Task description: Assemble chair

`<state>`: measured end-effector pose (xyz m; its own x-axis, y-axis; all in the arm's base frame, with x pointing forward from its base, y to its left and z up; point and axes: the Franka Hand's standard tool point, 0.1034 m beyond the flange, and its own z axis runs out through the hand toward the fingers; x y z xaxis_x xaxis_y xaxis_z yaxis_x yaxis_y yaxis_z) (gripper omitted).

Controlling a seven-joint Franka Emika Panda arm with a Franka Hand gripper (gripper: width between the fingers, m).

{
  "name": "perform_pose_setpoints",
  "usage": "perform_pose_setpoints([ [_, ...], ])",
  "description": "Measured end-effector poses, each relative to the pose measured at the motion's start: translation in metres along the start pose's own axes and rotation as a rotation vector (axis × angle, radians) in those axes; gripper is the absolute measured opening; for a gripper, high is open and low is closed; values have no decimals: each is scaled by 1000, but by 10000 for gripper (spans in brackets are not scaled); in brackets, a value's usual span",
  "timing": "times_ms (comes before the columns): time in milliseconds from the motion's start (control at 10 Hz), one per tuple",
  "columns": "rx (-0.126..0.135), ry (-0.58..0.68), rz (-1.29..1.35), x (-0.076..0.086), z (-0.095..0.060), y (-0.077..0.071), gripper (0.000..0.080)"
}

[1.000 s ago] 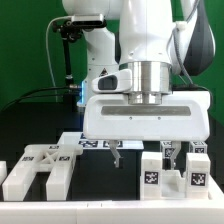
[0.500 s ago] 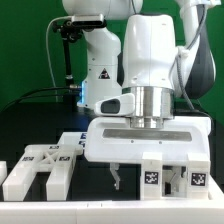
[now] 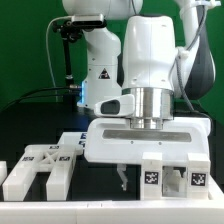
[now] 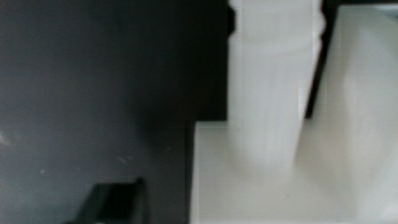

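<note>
Grasping seems to be in hand: the gripper [image 3: 146,181] is held low at a tagged chair block [image 3: 152,171], just beside the one visible finger [image 3: 122,180] — the other is hidden, so the grip cannot be told. Firm closing is needed next.

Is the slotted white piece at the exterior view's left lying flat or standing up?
Lying flat: the slotted piece rests broad face down on the table, its prongs horizontal.

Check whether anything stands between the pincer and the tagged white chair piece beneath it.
Nothing visible does. The pincer sits low at the chair piece, one finger beside it on the exterior view's left, the other hidden.
</note>
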<state>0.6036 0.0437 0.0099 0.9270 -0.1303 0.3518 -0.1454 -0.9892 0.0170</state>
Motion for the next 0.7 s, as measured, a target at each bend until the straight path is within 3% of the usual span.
perform_pose_setpoints([
  [100, 0, 0, 0, 0, 0, 0, 202],
  [200, -4, 1, 3, 1, 0, 3, 76],
  [400, -5, 0, 1, 0, 0, 4, 36],
  [700, -5, 0, 0, 0, 0, 4, 36],
])
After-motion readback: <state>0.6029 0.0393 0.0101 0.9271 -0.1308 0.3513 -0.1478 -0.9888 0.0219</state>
